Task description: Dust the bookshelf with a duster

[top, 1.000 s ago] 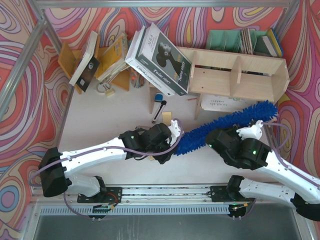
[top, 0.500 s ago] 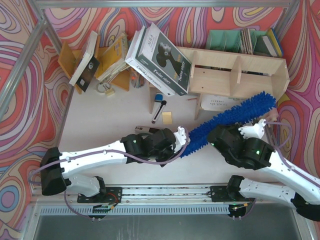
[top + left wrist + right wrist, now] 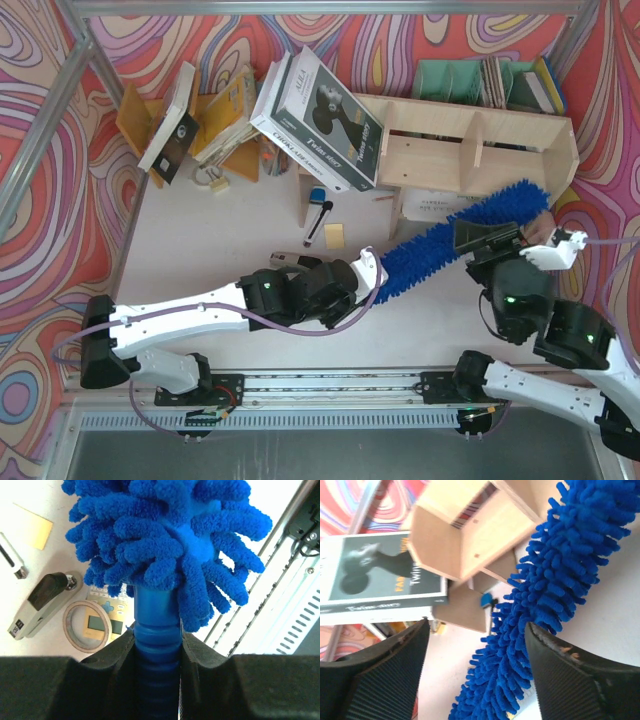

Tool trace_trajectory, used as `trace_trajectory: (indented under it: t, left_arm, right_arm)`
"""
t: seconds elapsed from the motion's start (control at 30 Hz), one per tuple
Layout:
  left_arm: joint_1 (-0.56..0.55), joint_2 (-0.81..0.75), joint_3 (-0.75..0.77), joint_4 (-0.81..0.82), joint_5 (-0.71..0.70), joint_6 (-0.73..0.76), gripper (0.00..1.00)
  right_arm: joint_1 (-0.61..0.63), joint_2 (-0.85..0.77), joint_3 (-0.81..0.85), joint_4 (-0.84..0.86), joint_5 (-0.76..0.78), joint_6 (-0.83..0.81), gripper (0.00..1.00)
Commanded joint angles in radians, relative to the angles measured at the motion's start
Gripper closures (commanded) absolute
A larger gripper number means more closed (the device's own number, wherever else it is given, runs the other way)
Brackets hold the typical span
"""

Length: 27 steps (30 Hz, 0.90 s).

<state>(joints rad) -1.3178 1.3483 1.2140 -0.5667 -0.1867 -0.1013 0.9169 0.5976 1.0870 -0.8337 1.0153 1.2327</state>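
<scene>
L tool: clamped on ribbed blue handle of long bright-blue fluffy microfibre duster.
R tool: jaws apart, nothing held; just beside duster's outer half, near side.
Duster posn: over white table, slanting from L tool up-right; tip by bookshelf's right end, contact can't tell.
Bookshelf: wide pale plywood 2-tier unit w/ upright dividers, back of table.
Box: large dark-green & white product box, leaning at bookshelf's left end.
Misc: yellow sticky note, on table btwn bookshelf & L tool.
</scene>
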Motion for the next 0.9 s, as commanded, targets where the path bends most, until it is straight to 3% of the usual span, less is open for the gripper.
trace_trajectory:
  t: [0.0,0.07,0.43,0.87]
  left_arm:
    - [-0.005,-0.055,0.013,0.068,-0.111,-0.026,1.00]
    - [-0.004,-0.063,0.009,0.080,-0.134,-0.031,1.00]
    - [-0.006,-0.131,-0.008,0.146,-0.274,-0.079,1.00]
    - [-0.005,-0.265,-0.118,0.286,-0.565,-0.152,1.00]
  right_arm:
    - [-0.001,-0.068,-0.007,0.391,-0.067,-0.512,0.27]
    - [0.000,-0.074,-0.013,0.491,-0.127,-0.631,0.24]
    - [-0.001,0.022,0.091,0.546,-0.185,-0.848,0.22]
    - [-0.002,-0.047,-0.164,0.838,-0.075,-0.986,0.22]
